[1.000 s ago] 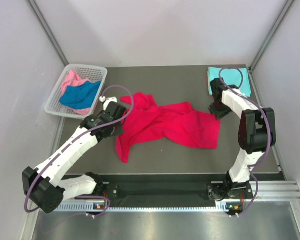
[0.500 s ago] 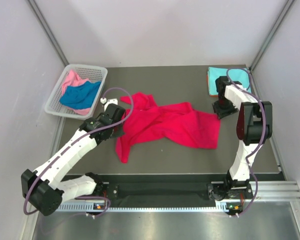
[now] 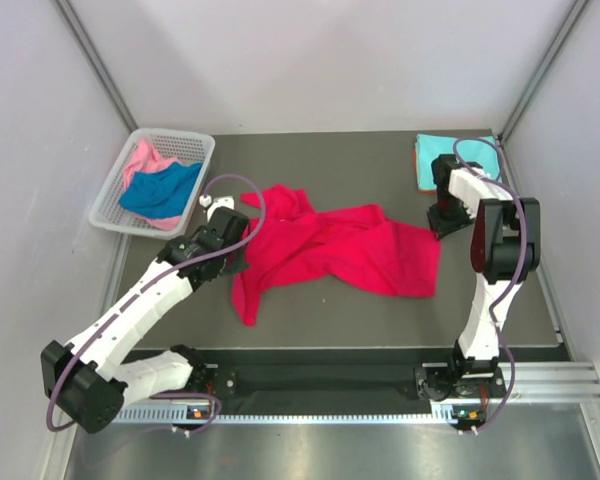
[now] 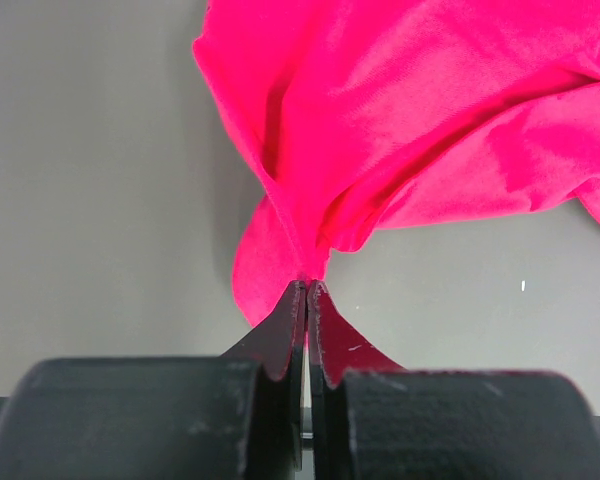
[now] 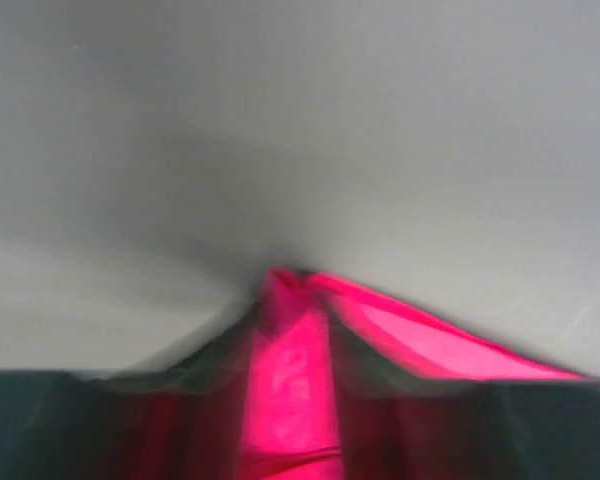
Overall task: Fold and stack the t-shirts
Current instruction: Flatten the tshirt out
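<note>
A crimson red t-shirt [image 3: 340,250] lies crumpled and spread across the middle of the table. My left gripper [image 3: 238,256] is at its left edge, shut on a pinch of the red cloth [image 4: 410,120] right at the fingertips [image 4: 307,285]. My right gripper [image 3: 438,222] is at the shirt's upper right corner. In the blurred right wrist view red cloth [image 5: 290,380] fills the gap between its fingers up to the tips [image 5: 280,280], and I cannot make out whether they grip it. A folded turquoise t-shirt [image 3: 460,158] lies at the back right.
A white lattice basket [image 3: 108,208] stands at the back left with a royal blue shirt [image 3: 160,190] and a pink shirt [image 3: 140,158] in it. A thin orange edge [image 3: 421,178] shows under the turquoise shirt. Grey walls close in both sides and the back.
The right gripper has shifted slightly right and settled on the red shirt's upper right corner. The left arm and the shirt have barely moved.
</note>
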{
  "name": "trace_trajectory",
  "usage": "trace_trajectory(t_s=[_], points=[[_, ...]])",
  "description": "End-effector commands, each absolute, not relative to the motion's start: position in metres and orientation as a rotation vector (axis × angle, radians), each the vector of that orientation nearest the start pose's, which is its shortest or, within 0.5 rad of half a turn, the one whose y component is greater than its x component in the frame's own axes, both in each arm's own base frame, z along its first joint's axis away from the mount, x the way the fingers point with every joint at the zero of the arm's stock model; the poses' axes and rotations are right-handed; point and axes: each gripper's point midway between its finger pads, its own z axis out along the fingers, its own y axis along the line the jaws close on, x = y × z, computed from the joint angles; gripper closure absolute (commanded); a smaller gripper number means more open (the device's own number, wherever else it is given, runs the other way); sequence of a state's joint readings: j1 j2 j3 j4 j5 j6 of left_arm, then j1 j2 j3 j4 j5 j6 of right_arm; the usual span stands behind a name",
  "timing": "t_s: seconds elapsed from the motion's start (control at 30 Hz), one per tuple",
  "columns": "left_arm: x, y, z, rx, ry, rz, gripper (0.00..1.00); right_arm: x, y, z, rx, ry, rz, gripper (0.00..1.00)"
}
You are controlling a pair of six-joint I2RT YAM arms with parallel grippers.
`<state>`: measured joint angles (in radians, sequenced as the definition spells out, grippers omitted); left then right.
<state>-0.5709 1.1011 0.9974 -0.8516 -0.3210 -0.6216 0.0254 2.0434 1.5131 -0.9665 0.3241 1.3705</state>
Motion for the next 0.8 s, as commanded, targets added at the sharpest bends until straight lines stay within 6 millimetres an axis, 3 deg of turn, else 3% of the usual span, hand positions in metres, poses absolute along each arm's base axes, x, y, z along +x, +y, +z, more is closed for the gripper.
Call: trace_trajectory(t_s=[0.0, 0.03, 0.07, 0.1, 0.13, 0.2, 0.23, 0.27, 0.3, 0.33, 0.37, 0.4, 0.43, 0.5, 0.53, 0.6, 0.63, 0.77], points=[[0.250, -0.121, 0.175, -0.210, 2.389, -0.164, 1.00, 0.393, -0.033, 0.020, 1.809, 2.197, -0.350, 0.88], [0.252, -0.120, 0.177, -0.217, 2.376, -0.155, 1.00, 0.393, -0.035, 0.028, 1.793, 2.194, -0.342, 0.98], [0.256, -0.119, 0.181, -0.223, 2.363, -0.153, 1.00, 0.392, -0.041, 0.033, 1.764, 2.198, -0.351, 1.00], [0.259, -0.118, 0.187, -0.224, 2.349, -0.152, 1.00, 0.390, -0.044, 0.041, 1.743, 2.197, -0.354, 1.00], [0.263, -0.114, 0.192, -0.237, 2.337, -0.139, 1.00, 0.391, -0.050, 0.061, 1.673, 2.191, -0.341, 1.00], [0.274, -0.113, 0.219, -0.246, 2.278, -0.150, 1.00, 0.393, -0.061, 0.088, 1.593, 2.175, -0.316, 1.00], [0.279, -0.109, 0.226, -0.260, 2.271, -0.134, 1.00, 0.395, -0.068, 0.118, 1.482, 2.172, -0.278, 1.00], [0.288, -0.107, 0.254, -0.280, 2.206, -0.148, 1.00, 0.394, -0.071, 0.133, 1.431, 2.169, -0.266, 1.00], [0.291, -0.105, 0.267, -0.281, 2.177, -0.142, 1.00, 0.394, -0.074, 0.153, 1.384, 2.154, -0.247, 1.00], [0.297, -0.101, 0.278, -0.297, 2.155, -0.132, 1.00, 0.386, -0.076, 0.183, 1.298, 2.140, -0.231, 1.00], [0.300, -0.096, 0.305, -0.319, 2.100, -0.136, 1.00, 0.381, -0.080, 0.199, 1.262, 2.119, -0.225, 1.00], [0.302, -0.093, 0.317, -0.329, 2.078, -0.140, 1.00, 0.376, -0.082, 0.214, 1.226, 2.103, -0.217, 1.00], [0.303, -0.089, 0.330, -0.342, 2.051, -0.145, 1.00, 0.363, -0.082, 0.241, 1.150, 2.076, -0.198, 1.00], [0.300, -0.083, 0.367, -0.371, 1.974, -0.168, 1.00, 0.346, -0.084, 0.268, 1.106, 2.034, -0.187, 1.00], [0.295, -0.079, 0.390, -0.387, 1.920, -0.195, 1.00, 0.330, -0.085, 0.292, 1.065, 1.988, -0.172, 1.00], [0.287, -0.072, 0.413, -0.412, 1.864, -0.218, 1.00, 0.307, -0.084, 0.311, 1.034, 1.960, -0.169, 1.00], [0.276, -0.066, 0.437, -0.428, 1.801, -0.252, 1.00, 0.289, -0.083, 0.331, 1.002, 1.911, -0.148, 1.00], [0.248, -0.054, 0.478, -0.453, 1.684, -0.337, 1.00, 0.260, -0.082, 0.364, 0.925, 1.805, -0.130, 1.00]])
